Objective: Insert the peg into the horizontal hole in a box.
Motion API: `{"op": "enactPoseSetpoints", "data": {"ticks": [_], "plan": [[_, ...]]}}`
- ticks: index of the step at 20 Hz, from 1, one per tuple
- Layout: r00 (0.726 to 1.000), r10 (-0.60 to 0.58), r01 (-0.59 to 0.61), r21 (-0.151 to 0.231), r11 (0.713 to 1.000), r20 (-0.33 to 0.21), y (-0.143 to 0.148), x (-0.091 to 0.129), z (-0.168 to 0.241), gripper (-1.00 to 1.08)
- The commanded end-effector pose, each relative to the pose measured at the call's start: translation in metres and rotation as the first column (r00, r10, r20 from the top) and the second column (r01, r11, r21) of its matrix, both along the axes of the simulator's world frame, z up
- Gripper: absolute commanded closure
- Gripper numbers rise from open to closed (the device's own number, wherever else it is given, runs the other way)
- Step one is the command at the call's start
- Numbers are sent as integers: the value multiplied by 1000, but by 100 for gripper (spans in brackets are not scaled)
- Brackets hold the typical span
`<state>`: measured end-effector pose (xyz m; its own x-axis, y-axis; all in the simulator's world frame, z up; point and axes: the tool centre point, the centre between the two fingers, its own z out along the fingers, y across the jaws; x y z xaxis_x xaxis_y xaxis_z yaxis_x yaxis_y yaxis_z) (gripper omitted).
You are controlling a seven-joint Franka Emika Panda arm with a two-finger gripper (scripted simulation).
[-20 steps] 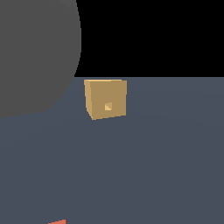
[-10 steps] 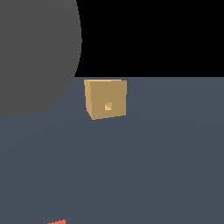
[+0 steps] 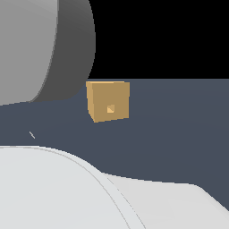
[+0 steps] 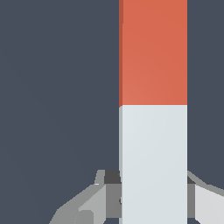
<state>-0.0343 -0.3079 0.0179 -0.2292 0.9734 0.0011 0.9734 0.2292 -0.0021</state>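
Orange-red peg between our gripper fingers, apparently clamped at pale end. Box upper centre of exterior frame, hole empty. Carry, alignment, insertion all remain.

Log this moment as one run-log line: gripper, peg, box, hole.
gripper: fingers flank peg, grip unconfirmed | peg: between the fingers, orange-red end outward | box: on surface, untouched | hole: empty | insertion: not started
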Motion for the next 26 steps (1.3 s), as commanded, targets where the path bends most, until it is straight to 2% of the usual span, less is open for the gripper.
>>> {"op": "enactPoseSetpoints", "data": {"ticks": [1, 5, 20, 26], "plan": [[1000, 11, -11, 0, 1000, 2, 24, 6, 3, 108], [1000, 30, -30, 0, 1000, 2, 73, 17, 8, 108], [994, 110, -110, -1, 994, 2, 290, 54, 30, 108], [991, 133, -133, -1, 991, 2, 353, 65, 36, 108]]}}
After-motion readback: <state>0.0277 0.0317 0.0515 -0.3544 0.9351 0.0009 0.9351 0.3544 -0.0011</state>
